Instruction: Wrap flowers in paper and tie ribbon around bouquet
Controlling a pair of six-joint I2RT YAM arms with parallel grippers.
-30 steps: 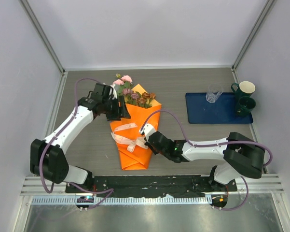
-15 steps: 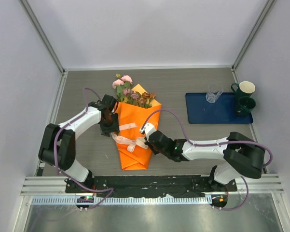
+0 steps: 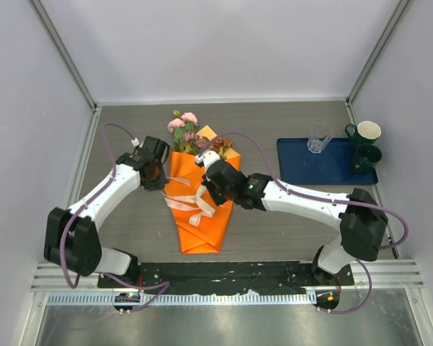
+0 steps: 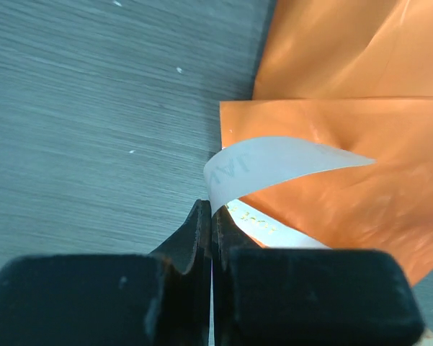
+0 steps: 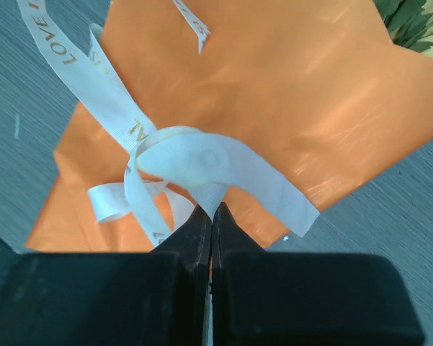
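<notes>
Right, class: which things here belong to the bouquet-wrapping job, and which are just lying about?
Belongs to the job:
flowers
orange paper
cream ribbon
left gripper, shut on the ribbon
right gripper, shut on the ribbon

Just lying about:
blue tray
clear cup
green mug with pale inside
dark green mug

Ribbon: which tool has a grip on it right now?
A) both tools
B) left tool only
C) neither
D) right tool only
A: the left wrist view shows the left tool shut on a strand of the ribbon at the edge of the orange paper. The right wrist view shows the right tool pinching the ribbon's loop over the paper.
</notes>
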